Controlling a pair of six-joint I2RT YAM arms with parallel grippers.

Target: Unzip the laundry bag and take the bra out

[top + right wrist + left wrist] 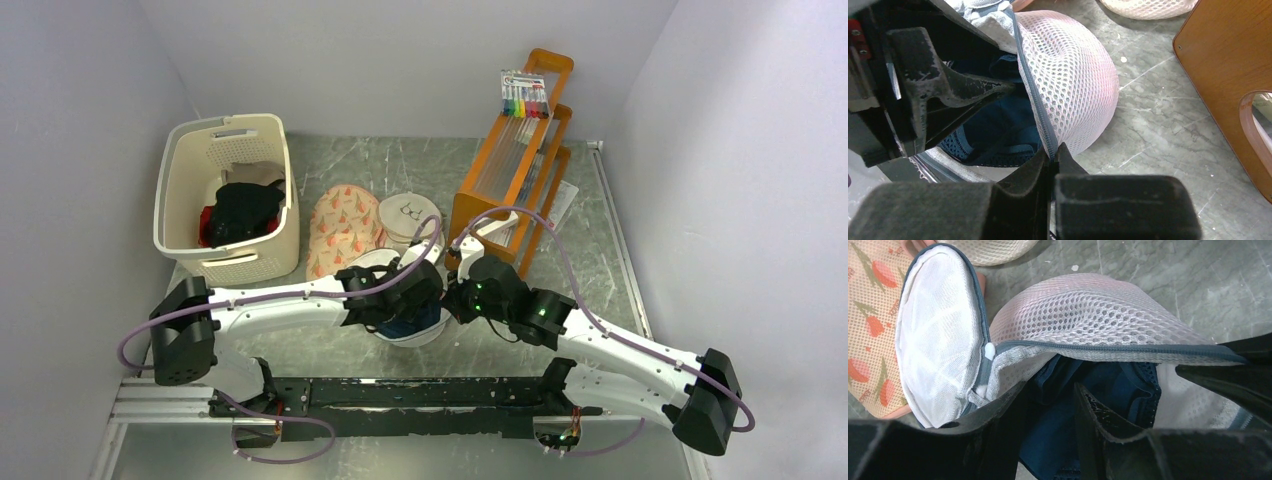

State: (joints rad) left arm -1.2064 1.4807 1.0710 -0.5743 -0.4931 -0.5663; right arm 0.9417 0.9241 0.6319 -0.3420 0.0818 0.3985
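The white mesh laundry bag (432,336) lies unzipped between my two grippers, its lid half (938,335) folded back to the left. The dome half (1088,310) stands up, edged by the grey zipper rim (1118,347). A dark blue bra (1108,385) lies inside the opening and also shows in the right wrist view (1003,125). My left gripper (1048,387) reaches into the bag, its fingers apart with bra fabric between them. My right gripper (1053,150) is shut on the zipper rim (1033,95) at the dome's near edge.
A peach patterned bag (340,225) and a beige round bag with a glasses print (408,215) lie just behind the laundry bag. A cream basket (225,195) with dark clothes stands at the back left. An orange rack (515,160) stands close on the right.
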